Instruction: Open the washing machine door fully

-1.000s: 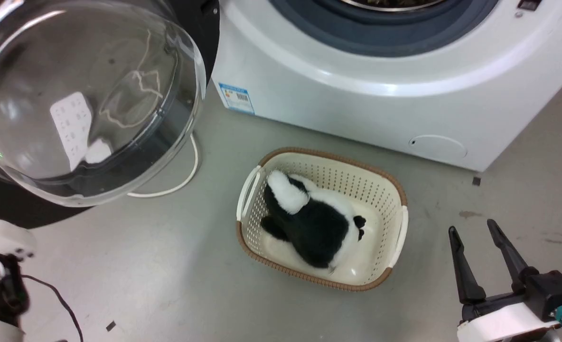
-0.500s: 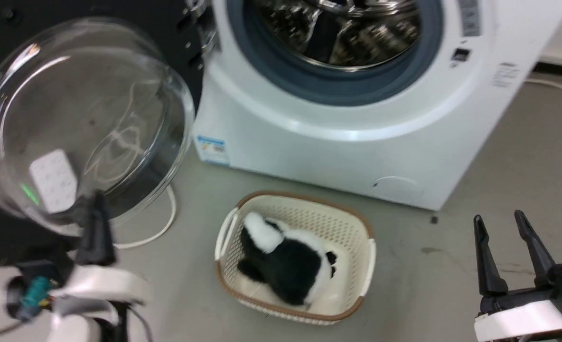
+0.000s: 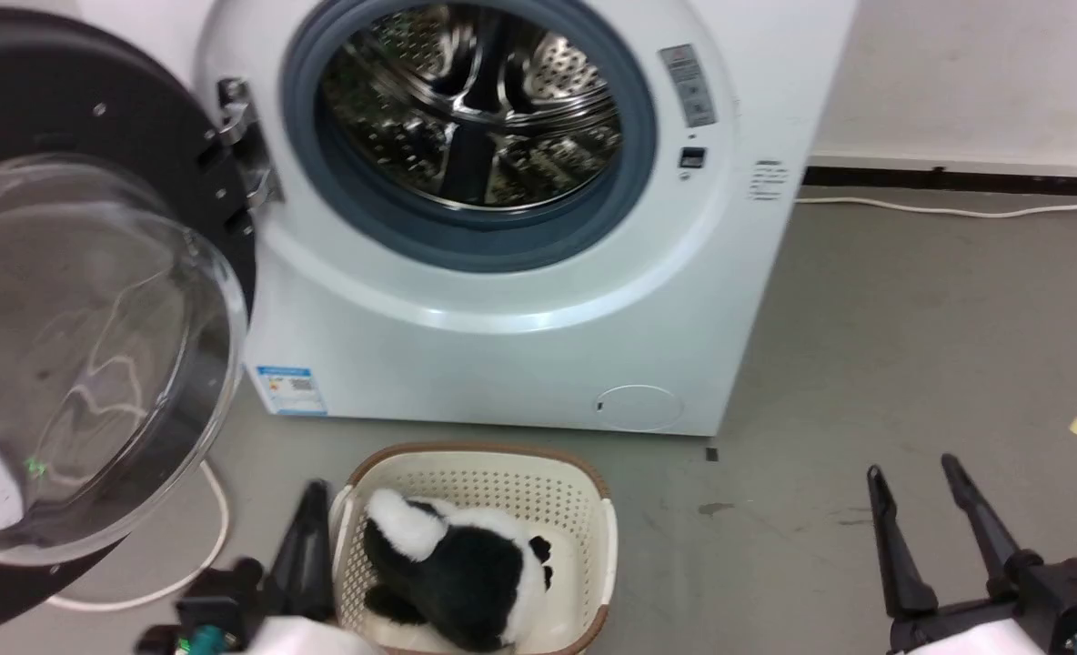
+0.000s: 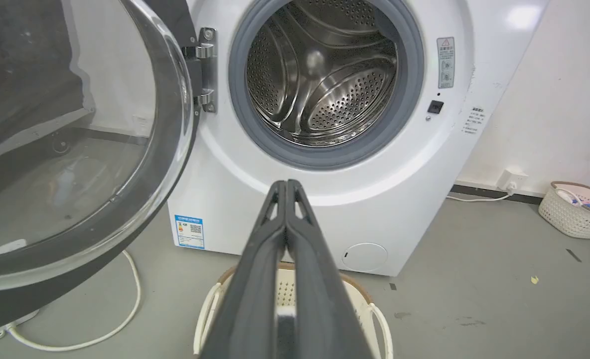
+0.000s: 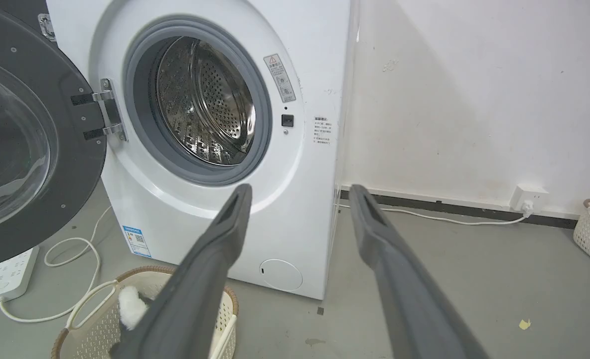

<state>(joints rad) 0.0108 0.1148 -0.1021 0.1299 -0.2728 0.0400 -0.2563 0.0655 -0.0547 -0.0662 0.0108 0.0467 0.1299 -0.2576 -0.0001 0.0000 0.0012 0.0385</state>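
Washer (image 3: 502, 346) stands on the floor by the wall. The door (image 3: 75, 346) is swung out to its left on the hinge (image 3: 243, 155), glass bowl facing the robot, drum (image 3: 475, 109) mouth fully exposed. It looks at or near full travel to me. Handling: the door is nearly washer-wide and rigid, and probably hefty with that thick bowl, so expect inertia. It moves on a fixed arc about the hinge, so push along the arc, not straight. The gloss black ring and the glass both look slick, and the glass is the part not to knock. Best contact is the black ring at the free edge opposite the hinge, for most leverage. A flat push looks safer than a pinch, since the ring seems thick. Left pincer (image 4: 286, 183) is pressed together and empty, low by the basket (image 3: 475, 448), apart from the door. Right pincer (image 3: 911, 466) is spread and empty, well off right over the floor. Writing: blue sticker (image 3: 284, 389) at the washer's lower left, warning sticker (image 3: 689, 84) with a triangle symbol right of the drum mouth, small print block (image 3: 761, 180) further right. None is legible and no brand is readable.
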